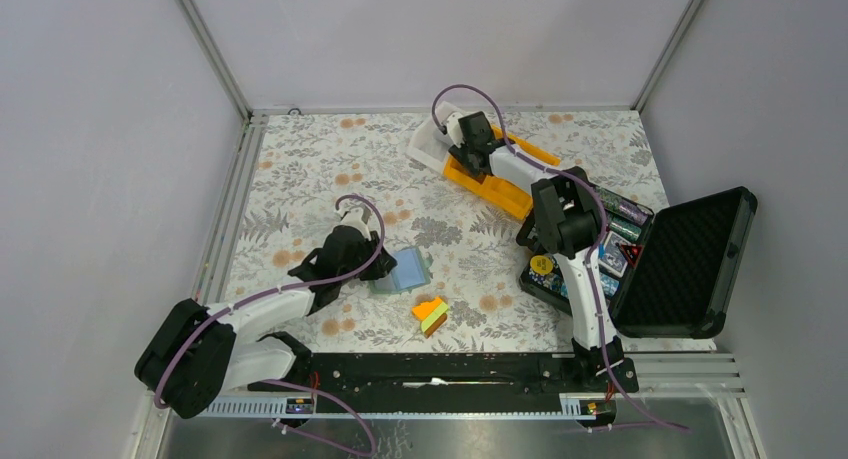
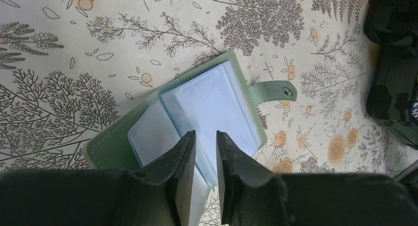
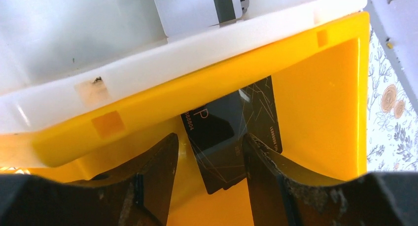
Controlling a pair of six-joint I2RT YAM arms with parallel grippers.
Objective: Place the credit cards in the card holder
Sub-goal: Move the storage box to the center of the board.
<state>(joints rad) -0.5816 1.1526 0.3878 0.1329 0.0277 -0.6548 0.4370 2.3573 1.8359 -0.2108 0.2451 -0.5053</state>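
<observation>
The table [image 1: 300, 179], covered in a floral cloth, is carrying everything. An open black case [image 1: 690, 269] is sitting along its right edge, its foam-lined lid tilting back towards the right and round chips [image 1: 543, 266] showing in its base. Near the far edge, right of the middle, a yellow tray [image 1: 490, 191] and a white tray [image 1: 428, 144] are lying side by side, their walls touching.

The right arm is reaching out over the yellow tray. The right hand [image 3: 208, 140] is standing open, its fingers [image 3: 157, 177] apart, the left one beside and the right one over a black card [image 3: 222, 132] that is resting inside the tray against the wall next to the white tray. The left finger is staying clear of the card – the right one is overlapping its edge, and I cannot tell whether they are touching. A white card [image 3: 192, 7] with a black stripe is lying in the white tray.

The holder [image 2: 217, 98] is lying open near the middle of the table, slightly left, its strap [image 2: 273, 91] pointing outward. The left hand [image 2: 205, 137] is hovering low over its pale blue pockets with the jaws only a narrow gap apart, a clear leaf showing between them – not visibly pinched.

A small wedge [image 1: 432, 315] is sitting just beside the holder, towards the near edge.
</observation>
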